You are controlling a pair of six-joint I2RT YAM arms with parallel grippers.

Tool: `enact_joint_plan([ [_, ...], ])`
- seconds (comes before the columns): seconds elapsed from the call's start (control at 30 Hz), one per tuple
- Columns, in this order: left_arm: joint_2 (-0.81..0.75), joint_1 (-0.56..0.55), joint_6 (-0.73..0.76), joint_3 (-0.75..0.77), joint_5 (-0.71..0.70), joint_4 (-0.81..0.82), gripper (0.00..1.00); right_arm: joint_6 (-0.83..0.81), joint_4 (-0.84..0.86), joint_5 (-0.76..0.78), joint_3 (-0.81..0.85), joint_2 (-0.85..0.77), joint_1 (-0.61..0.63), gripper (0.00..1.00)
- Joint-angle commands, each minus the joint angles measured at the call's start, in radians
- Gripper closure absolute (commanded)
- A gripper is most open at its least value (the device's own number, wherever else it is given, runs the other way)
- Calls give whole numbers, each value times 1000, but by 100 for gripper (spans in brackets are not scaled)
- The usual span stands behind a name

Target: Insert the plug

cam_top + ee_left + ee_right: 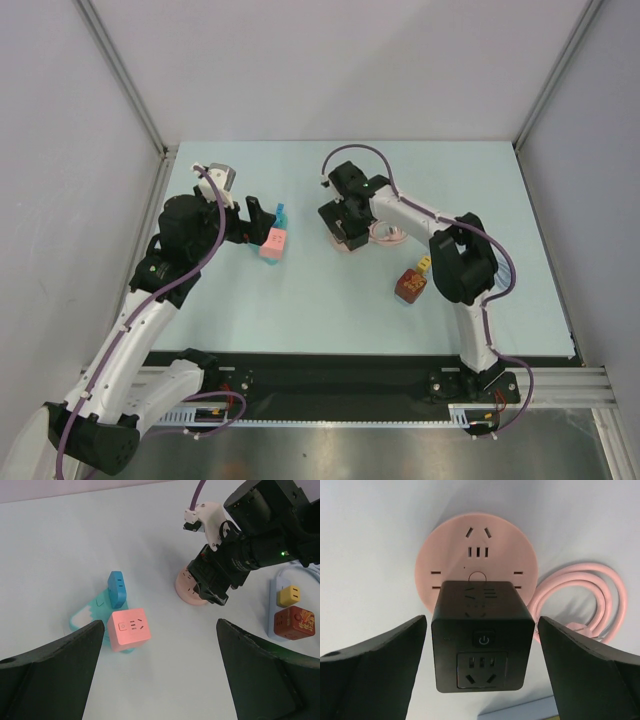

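Progress: your black cube adapter [479,605] looks seated upright on the pink round socket [470,545] | right gripper [481,630] spread wide, straddling it, apparently gripping nothing | left gripper [160,635] wide open, empty | remaining: you withdraw.

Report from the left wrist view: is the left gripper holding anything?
No: the left gripper has its fingers spread wide with only bare table between them, and the pink cube socket lies beyond them, untouched.

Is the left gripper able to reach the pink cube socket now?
Probably yes. The left gripper is open, and the pink cube socket lies well below and beyond its fingers with nothing between them. Only the blue adapter stands close behind it.
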Motion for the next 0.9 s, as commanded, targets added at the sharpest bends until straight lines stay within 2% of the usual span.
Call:
enact_joint_plan([
  [0.0, -8, -1, 25, 3, -2, 23, 0, -8, -68, 40, 100, -1, 5, 0],
  [0.1, -10, -1, 27, 3, 3, 23, 0, 6, -86, 41, 133, -29, 6, 0],
  [0.27, -8, -1, 27, 3, 17, 24, 0, 42, -82, 46, 95, -189, -7, 0],
  [0.4, -22, -3, 28, -3, 72, 46, 0, 108, -20, 36, -49, -364, -31, 0],
  [0.6, -59, -3, 19, -30, 147, 93, 0, 185, 115, -35, -360, -693, -46, 0],
  [0.77, -109, -4, -36, -43, 283, 127, 0, 314, 182, -44, -464, -939, -66, 0],
  [0.8, -118, -4, -47, -44, 302, 139, 0, 349, 237, -49, -492, -987, -64, 0],
  [0.87, -145, -4, -81, -52, 371, 197, 0, 416, 312, -83, -623, -1070, -64, 0],
])
